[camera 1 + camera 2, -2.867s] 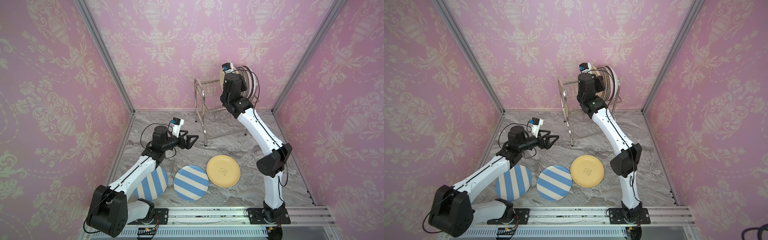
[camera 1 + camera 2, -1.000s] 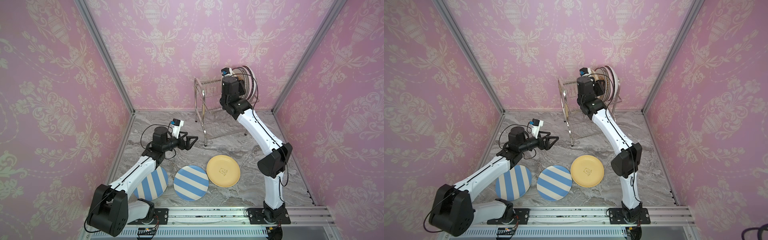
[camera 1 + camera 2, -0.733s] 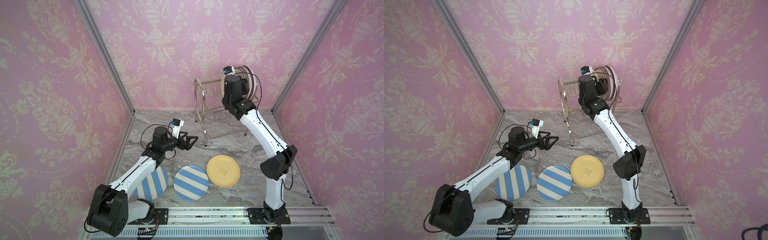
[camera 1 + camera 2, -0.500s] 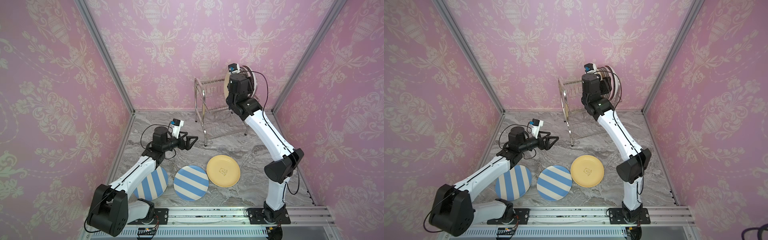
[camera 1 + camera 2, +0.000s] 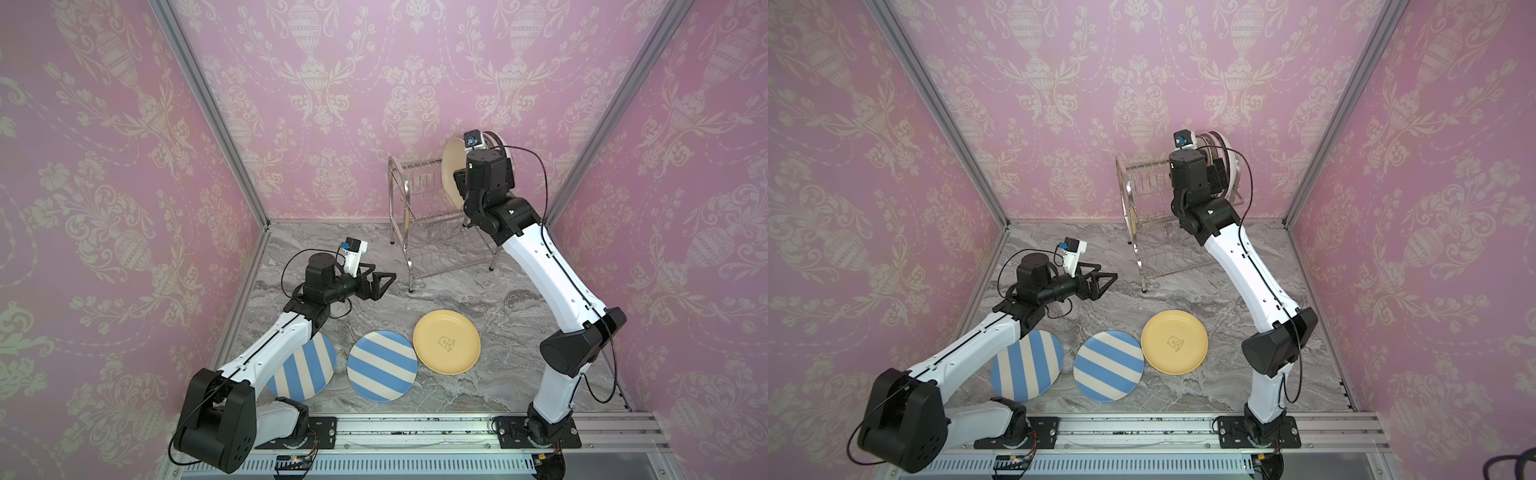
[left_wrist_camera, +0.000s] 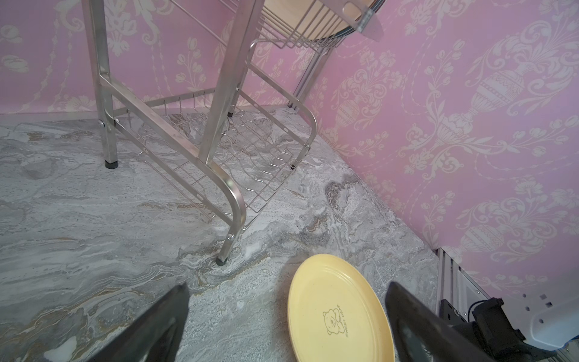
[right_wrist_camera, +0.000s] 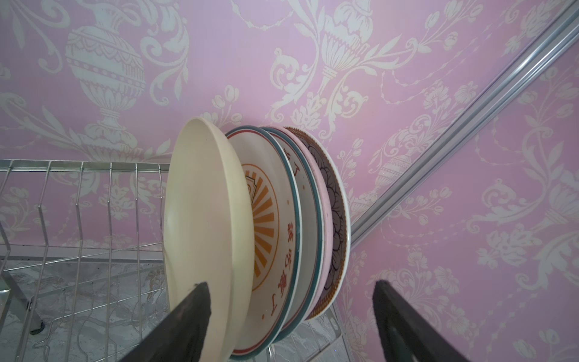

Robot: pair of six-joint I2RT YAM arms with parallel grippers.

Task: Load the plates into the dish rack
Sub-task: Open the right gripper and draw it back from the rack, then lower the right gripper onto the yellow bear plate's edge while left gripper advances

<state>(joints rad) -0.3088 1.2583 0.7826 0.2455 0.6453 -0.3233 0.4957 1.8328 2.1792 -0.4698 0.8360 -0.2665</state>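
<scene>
Plates (image 7: 263,219): five are racked and three lie on the desk.

- Right hand (image 7: 290,290) is raised at the upper tier of the dish rack (image 6: 219,119). Its jaws are spread wide and grip nothing.
- In the right wrist view, one finger (image 7: 188,316) crosses in front of the lower rim of the beige plate (image 7: 200,219). I cannot tell if it touches.
- The racked plates stand on edge, packed close at one end of the top shelf:
  - The beige plate is nearest the empty slots.
  - Next is a white plate with an orange sunburst (image 7: 266,194).
  - Then comes a second white plate with a teal rim (image 7: 300,200).
  - Then a pink plate (image 7: 324,200).
  - A dark scale-patterned plate (image 7: 336,200) is outermost.
- The lower shelf holds no plates.
- Left hand (image 5: 382,276) hangs low over the grey marble desk (image 5: 478,291), near the rack's front leg. Its jaws are apart and it is empty.
- The yellow plate (image 5: 447,341) lies flat on the desk in front of the rack, with a small bear print facing up.
- A blue-and-cream striped plate (image 5: 382,365) lies just beside the yellow one, rim against rim.
- The other striped plate (image 5: 305,365) lies near it, partly covered by the left arm in both top views.
</scene>
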